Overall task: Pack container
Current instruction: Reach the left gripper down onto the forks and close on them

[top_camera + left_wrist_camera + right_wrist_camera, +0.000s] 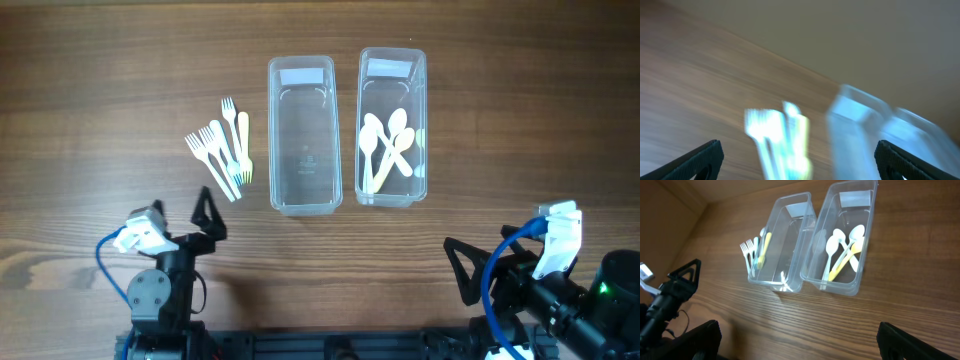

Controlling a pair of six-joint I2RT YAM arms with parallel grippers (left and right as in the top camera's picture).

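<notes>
Two clear plastic containers stand side by side at the table's middle. The left container (301, 135) is empty. The right container (392, 125) holds several white and cream spoons (386, 145). Several white and cream plastic forks (222, 147) lie on the wood left of the containers; they show blurred in the left wrist view (777, 137). My left gripper (208, 215) is open and empty, just below the forks. My right gripper (470, 270) is open and empty near the front right edge. The right wrist view shows both containers (782, 242) and the spoons (842, 250).
The wooden table (100, 80) carries nothing else. The left arm's base (160, 290) sits at the front left and the right arm's base (590, 300) at the front right, each with a blue cable.
</notes>
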